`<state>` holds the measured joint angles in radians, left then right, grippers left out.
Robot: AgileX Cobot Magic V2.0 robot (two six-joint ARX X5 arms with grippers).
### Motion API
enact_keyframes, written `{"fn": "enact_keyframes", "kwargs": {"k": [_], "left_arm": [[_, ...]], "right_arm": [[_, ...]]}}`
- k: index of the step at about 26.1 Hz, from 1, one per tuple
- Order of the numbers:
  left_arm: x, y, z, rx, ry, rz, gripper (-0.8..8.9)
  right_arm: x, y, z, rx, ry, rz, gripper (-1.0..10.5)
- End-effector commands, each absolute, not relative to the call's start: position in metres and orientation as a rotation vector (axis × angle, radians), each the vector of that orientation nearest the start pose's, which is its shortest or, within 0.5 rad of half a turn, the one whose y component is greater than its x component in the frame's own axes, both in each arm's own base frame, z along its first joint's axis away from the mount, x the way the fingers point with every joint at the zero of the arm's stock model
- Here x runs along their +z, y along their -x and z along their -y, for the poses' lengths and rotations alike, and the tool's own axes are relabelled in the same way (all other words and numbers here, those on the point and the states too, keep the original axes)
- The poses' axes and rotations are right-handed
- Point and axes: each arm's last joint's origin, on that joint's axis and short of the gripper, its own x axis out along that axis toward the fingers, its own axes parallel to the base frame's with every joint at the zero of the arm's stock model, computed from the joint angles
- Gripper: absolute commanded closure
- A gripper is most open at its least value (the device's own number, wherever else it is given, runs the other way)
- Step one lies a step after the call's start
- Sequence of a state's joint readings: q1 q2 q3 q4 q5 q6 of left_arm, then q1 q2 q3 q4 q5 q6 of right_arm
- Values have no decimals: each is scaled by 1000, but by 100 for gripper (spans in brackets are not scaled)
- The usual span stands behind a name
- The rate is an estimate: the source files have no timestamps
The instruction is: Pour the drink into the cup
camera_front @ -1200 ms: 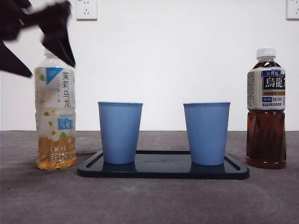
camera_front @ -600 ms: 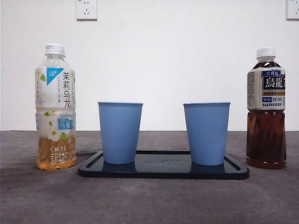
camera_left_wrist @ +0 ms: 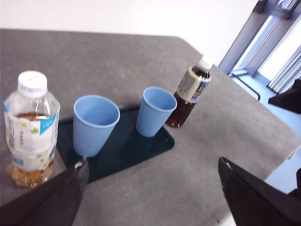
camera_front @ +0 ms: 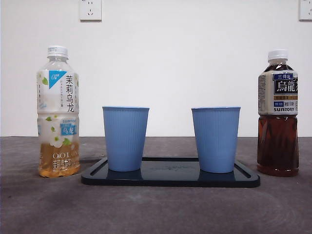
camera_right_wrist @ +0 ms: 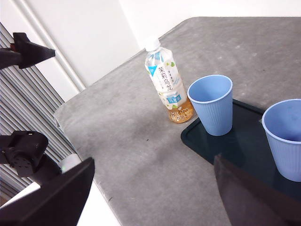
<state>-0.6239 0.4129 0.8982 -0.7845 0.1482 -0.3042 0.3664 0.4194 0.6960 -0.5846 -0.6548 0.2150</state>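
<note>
Front view — jasmine tea bottle upright, white cap up.

I worked in what looked like a lab or office room: a bare white wall with power sockets rose behind my grey table, and tall windows stood beyond its far corner.
</note>
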Motion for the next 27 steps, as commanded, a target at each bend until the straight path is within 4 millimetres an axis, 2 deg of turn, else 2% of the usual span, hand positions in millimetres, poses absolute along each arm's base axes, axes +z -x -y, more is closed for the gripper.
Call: {"fn": "enact_keyframes", "kwargs": {"k": [1,2,3,4,22,25,27], "left_arm": [[351,-45,38,-732,171,-393,558],[351,-45,38,-735,149,-390,728],[350,-45,38,-738,136,-387,813],[351,-45,38,-738,134,-384,789],[350,-45,38,-738,141,-378,794],[343,-53,40,-691,153,-360,794],[330,-67,42,-634,173,-295,794]], "right_arm": [[312,-72,-47,982,-246,-416,591],[312,-72,-47,980,-246,-416,764],[312,-72,-47,981,-240,-412,966],[312,-72,-47,983,-223,-400,922],[313,-72,-47,986,-224,-395,930],[313,-72,-47,986,-224,-395,930],[313,-72,-47,986,-224,-395,930]]}}
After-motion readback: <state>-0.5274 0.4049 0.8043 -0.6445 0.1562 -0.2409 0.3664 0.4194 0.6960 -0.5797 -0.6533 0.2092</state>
